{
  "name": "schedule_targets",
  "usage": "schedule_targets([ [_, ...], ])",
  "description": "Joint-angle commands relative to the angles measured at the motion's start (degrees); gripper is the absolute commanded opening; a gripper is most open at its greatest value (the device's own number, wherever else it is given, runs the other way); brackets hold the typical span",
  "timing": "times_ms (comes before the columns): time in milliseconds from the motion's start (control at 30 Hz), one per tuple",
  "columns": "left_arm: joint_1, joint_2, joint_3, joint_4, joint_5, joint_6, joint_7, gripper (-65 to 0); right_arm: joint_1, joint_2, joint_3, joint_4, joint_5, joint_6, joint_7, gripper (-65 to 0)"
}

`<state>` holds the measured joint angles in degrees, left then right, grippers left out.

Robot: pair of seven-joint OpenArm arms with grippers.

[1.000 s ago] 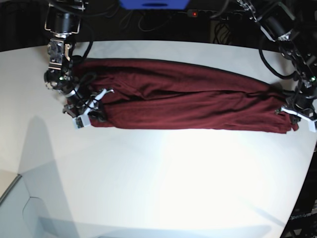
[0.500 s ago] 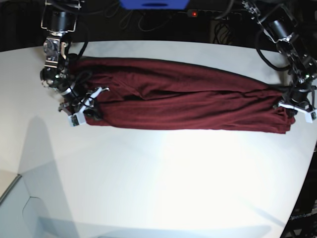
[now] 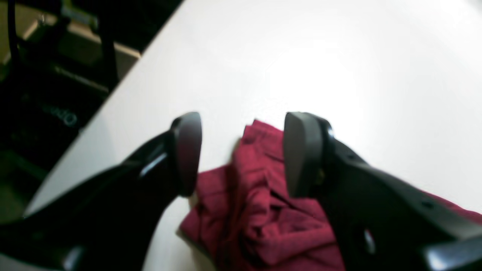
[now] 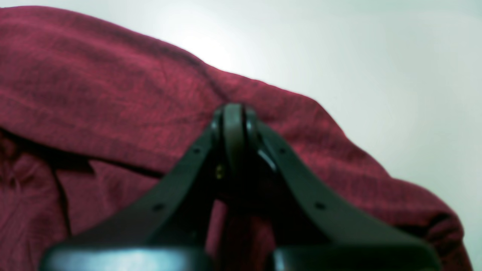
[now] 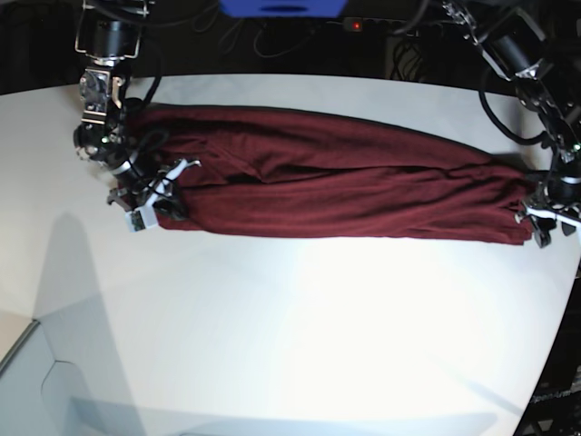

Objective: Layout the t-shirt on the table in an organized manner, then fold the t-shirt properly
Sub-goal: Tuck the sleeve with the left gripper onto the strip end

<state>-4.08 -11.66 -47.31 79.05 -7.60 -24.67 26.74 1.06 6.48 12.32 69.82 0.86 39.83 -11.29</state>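
Left wrist view: left tool [image 3: 241, 154] parted above t-shirt [image 3: 260, 210].

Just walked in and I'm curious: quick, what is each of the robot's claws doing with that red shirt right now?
Left gripper: fingers open, above the t-shirt end, holding nothing.
Right gripper: fingers shut at the t-shirt's other end; whether cloth is pinched cannot be told.

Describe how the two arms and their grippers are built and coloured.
Both arms are black, jointed metal with loose black cables looping along them. The left gripper has two glossy black fingers ending in rounded, flat dark pads. The right gripper has matching black fingers with small screw holes. In the base view, white pieces show near each wrist.
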Motion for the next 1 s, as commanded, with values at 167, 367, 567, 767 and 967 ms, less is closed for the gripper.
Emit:
schedule_targets([
  [167,2.19,-2.54,0.14,0.65,-0.62,-0.26,-1.20,-30.8,0.13,0.24,0.12,0.64,-0.82,0.17,-1.24,-65.0],
  [367,1.40,-6.23,1.38,-8.58,-0.62,-7.91,-1.29,-29.7,0.13,0.16,0.12,0.64,-0.82,0.17,-1.24,-65.0],
  [567,0.78,-7.99,1.46,-12.89,-0.62,-9.84,-1.73,-29.4,0.13,0.16,0.12,0.55,-0.82,0.17,-1.24,-65.0],
  [767,-1.51,-8.60,1.55,-18.43,-0.18,-9.84,-2.43,-29.4,0.13,0.16,0.12,0.55,-0.82,0.17,-1.24,-65.0],
  [967,-3.09,-10.01,8.41,-24.76,-0.27,-9.58,-7.45,-29.4,0.04,0.24,0.12,0.55,-0.82,0.17,-1.41,-65.0],
])
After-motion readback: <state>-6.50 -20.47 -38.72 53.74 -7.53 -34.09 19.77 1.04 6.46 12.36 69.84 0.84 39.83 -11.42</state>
